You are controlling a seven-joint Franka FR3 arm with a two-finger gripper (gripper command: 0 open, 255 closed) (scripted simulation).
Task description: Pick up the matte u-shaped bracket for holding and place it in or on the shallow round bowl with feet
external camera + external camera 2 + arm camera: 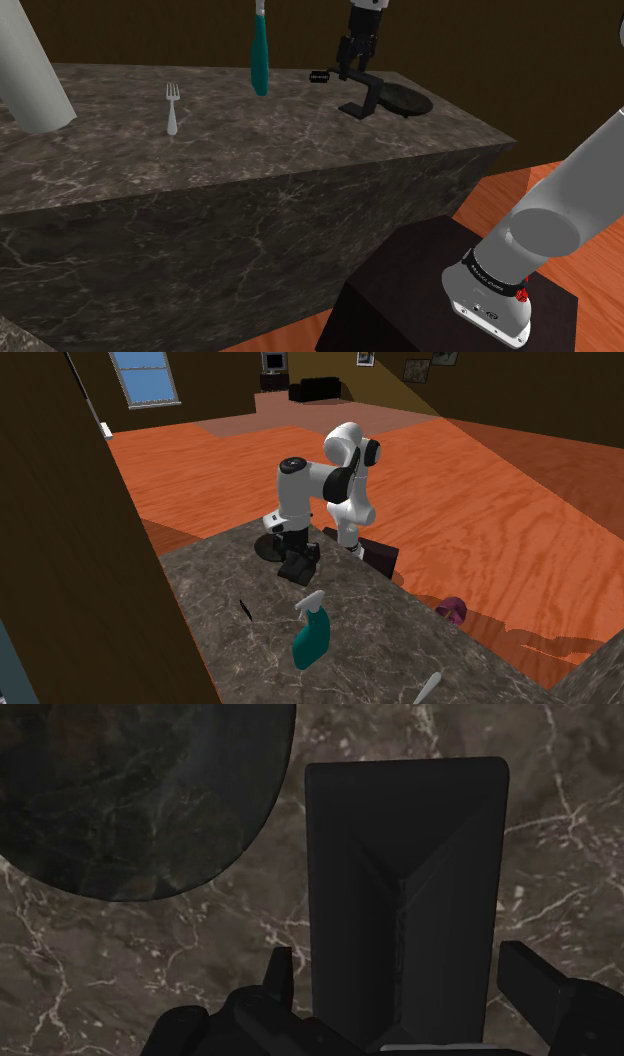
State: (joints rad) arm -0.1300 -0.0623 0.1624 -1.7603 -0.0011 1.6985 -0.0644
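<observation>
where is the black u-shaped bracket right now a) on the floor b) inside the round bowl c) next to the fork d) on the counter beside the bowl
d: the bracket sits on the marble counter, with bare counter between it and the bowl.

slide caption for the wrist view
Open black tool straddling matte black u-shaped bracket, dark shallow round bowl beside it on veined dark counter
</observation>
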